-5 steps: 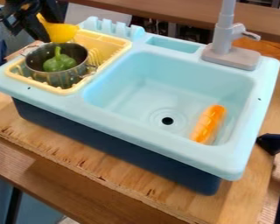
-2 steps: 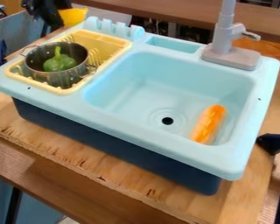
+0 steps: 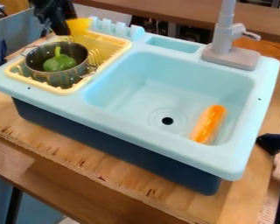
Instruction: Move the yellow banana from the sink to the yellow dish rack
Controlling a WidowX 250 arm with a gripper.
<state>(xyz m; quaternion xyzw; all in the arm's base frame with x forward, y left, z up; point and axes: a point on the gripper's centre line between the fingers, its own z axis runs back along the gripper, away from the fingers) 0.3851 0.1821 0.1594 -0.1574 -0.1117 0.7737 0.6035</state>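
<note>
The black gripper (image 3: 60, 27) hangs at the upper left, over the back end of the yellow dish rack (image 3: 64, 91). A yellow object (image 3: 79, 26) is at the gripper's right side and looks held by it; the fingers' grip on it is partly hidden. Just in front and below, a metal pot (image 3: 49, 77) stands in the rack with a green pepper (image 3: 58, 63) inside. An orange toy (image 3: 209, 124) with pale marks lies at the right side of the light blue sink (image 3: 166, 83).
A grey faucet (image 3: 226, 43) rises at the sink's back right corner. Light blue prongs (image 3: 116, 29) stand behind the rack. A dark blue object (image 3: 273, 144) is at the right edge, beside the wooden board (image 3: 101, 175) under the sink.
The gripper and the yellow object first moved back and right from near the pot, then came forward and down a little toward the rack. The pot, pepper and orange toy stayed put.
</note>
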